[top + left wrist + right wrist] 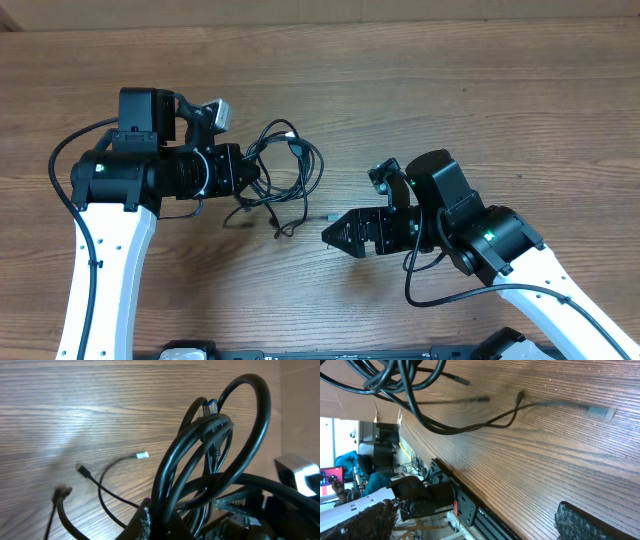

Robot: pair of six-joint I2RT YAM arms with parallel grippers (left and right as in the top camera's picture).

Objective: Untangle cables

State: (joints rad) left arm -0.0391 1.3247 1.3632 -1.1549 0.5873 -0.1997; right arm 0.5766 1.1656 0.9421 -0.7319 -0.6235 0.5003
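The cables (pixel 291 167) form a tangled bunch of black loops at the table's middle, with loose ends trailing toward the front. My left gripper (pixel 250 178) is shut on the bunch's left side. In the left wrist view the cables (pixel 210 455) rise in thick loops from between the fingers (pixel 145 522), a blue-tipped plug (pixel 212 407) on top and a silvery plug (pixel 142 455) hanging above the wood. My right gripper (pixel 335 235) stands open to the right of the loose ends, holding nothing. In the right wrist view the cables (pixel 395 380) hang at the upper left, far from its fingers (pixel 580 522).
The wooden table (pixel 450 90) stretches behind and to both sides. A thin cable end (pixel 485 422) and a small plug (pixel 600 410) hang above the wood ahead of the right gripper. The table's front edge with a black rail (pixel 465 505) runs below it.
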